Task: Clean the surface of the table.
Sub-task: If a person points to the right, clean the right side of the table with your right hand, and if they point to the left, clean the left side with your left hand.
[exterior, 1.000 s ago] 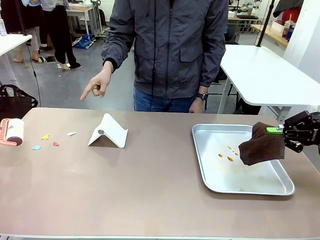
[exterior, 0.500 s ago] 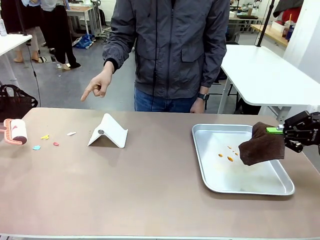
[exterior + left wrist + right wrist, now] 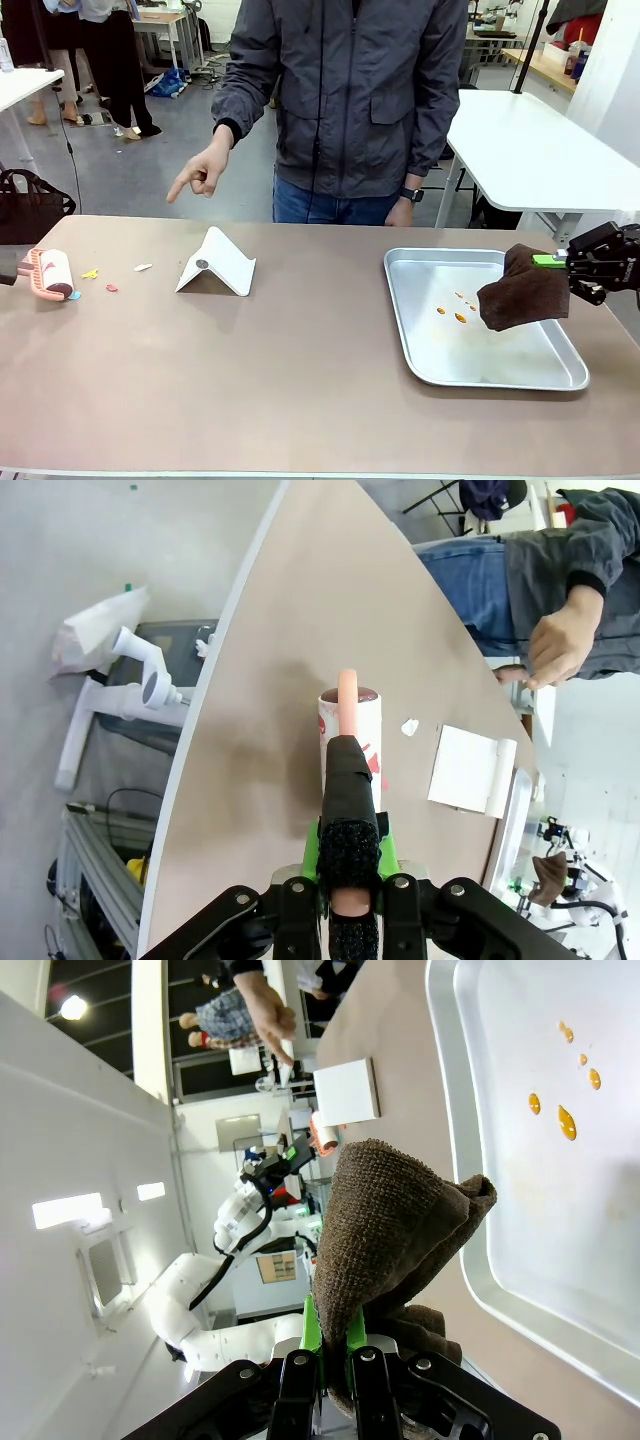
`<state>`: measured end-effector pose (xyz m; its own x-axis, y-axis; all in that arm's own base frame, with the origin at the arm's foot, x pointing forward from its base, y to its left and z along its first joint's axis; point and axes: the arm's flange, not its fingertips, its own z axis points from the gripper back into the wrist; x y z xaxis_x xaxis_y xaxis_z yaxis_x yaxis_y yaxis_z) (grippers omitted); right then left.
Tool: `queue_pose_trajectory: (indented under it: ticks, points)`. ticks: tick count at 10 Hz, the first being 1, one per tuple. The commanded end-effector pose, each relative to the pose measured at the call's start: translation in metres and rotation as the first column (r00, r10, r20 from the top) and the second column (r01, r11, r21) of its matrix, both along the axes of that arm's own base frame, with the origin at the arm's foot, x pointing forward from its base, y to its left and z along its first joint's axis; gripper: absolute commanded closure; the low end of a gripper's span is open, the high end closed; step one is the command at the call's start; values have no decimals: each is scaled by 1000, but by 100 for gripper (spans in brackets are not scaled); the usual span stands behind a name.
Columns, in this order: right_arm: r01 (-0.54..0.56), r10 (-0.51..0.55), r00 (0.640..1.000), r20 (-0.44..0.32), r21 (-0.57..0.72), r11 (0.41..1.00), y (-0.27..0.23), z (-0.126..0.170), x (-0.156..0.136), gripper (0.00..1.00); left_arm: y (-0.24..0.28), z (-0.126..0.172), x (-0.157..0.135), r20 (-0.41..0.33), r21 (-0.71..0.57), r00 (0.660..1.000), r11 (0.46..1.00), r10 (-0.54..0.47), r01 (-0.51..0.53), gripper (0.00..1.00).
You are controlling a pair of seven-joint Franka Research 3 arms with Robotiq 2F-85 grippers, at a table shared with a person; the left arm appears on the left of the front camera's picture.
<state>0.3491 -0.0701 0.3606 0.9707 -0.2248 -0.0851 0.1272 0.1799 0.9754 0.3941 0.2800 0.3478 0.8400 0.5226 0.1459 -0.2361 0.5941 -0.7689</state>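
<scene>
Left gripper (image 3: 350, 858) is clamped on the pink handle of a lint roller (image 3: 52, 274). The roller sits at the left end of the worktop (image 3: 300, 370), right at the surface; can't tell whether it's actually in contact. A few small coloured scraps (image 3: 100, 279) lie just beside the roller, between it and a white folded card stand (image 3: 218, 262), and one blue scrap is at the roller's edge. The worktop is the wide tan-brown surface spanning the whole front view, and everything here sits on it. Right gripper (image 3: 572, 263) is closed on a bunched brown cloth (image 3: 522, 290), which hangs above the right side of a steel tray (image 3: 520, 352) and is clear of the tray floor. The right wrist view shows the same grip, with green pads pinching the cloth (image 3: 390, 1230). Some orange drops (image 3: 455, 305) are on the tray floor, just left of the cloth. A person stands at the far side, with one hand (image 3: 200, 172) pointing down towards the left part of the worktop, near the scraps.
</scene>
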Motion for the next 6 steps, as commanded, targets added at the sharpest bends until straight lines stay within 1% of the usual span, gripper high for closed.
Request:
queue_pose_trajectory:
  ticks: [1, 3, 4, 5, 6]
  points:
    - [-7, 7, 1000, -9, 1, 1000, 2, 3, -1, 100, -8, 1, 0, 25, 25, 1000, 1000, -3, 2, 78]
    - [-7, 7, 1000, -9, 1, 1000, 2, 3, -1, 100, -6, -2, 2, -6, 29, 1000, 1000, -6, 6, 78]
    - [-7, 7, 1000, -9, 1, 1000, 2, 3, -1, 100, -6, -2, 1, -25, 21, 999, 999, -27, 27, 78]
    - [-7, 7, 1000, -9, 1, 1000, 2, 3, -1, 100, -8, -3, 2, -48, -13, 998, 999, -41, 40, 78]
    - [-7, 7, 1000, -9, 1, 1000, 2, 3, -1, 100, -8, -6, 6, -57, -8, 998, 1000, -3, 3, 78]
